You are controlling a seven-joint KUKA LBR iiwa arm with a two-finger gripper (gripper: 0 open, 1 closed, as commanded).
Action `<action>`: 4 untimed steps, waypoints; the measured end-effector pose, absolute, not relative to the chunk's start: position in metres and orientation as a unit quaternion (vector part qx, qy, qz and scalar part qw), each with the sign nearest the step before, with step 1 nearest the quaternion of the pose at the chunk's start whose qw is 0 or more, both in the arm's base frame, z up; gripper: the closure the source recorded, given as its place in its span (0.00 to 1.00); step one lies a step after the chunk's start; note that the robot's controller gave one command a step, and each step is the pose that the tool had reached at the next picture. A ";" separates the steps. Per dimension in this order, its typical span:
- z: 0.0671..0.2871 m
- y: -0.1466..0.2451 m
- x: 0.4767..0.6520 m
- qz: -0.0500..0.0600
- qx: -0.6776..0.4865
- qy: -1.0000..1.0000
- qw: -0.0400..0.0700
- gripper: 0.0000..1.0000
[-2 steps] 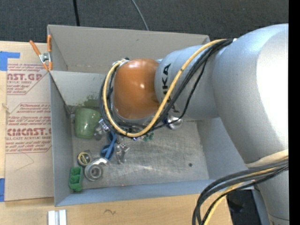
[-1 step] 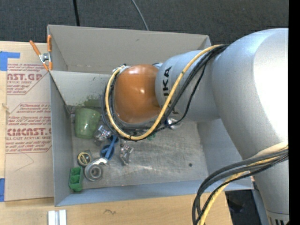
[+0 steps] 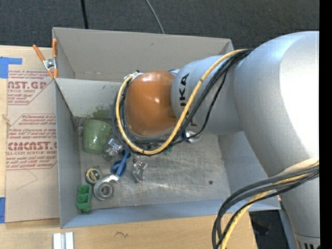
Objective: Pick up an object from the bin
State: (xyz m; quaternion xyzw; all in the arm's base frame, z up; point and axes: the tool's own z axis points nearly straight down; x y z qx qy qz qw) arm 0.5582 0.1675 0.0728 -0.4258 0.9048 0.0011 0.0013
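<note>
My gripper (image 3: 124, 159) pokes out under the orange wrist cover at the bin's left middle. It is open, with one metal fingertip (image 3: 111, 148) to the upper left and the other (image 3: 138, 170) to the lower right. A small blue plastic piece (image 3: 120, 166) lies on the bin floor between them, with the fingers standing on either side of it. A pale green cup (image 3: 96, 135) lies on its side just left of the gripper. A silver ring-shaped part (image 3: 104, 190) and a small dark round disc (image 3: 93, 175) lie below the gripper.
A bright green block (image 3: 83, 198) sits in the front left corner of the bin. The arm and its cables cover the bin's back and right side. Bare floor shows to the right of the gripper toward the front wall.
</note>
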 end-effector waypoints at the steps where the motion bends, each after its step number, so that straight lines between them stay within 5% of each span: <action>1: 0.075 0.167 0.559 0.000 -0.426 0.905 0.001 1.00; 2: 0.142 0.169 0.561 0.000 -0.425 0.905 0.005 1.00; 3: 0.152 0.170 0.561 0.000 -0.425 0.905 0.002 1.00; 4: 0.190 0.171 0.562 0.000 -0.424 0.905 0.003 1.00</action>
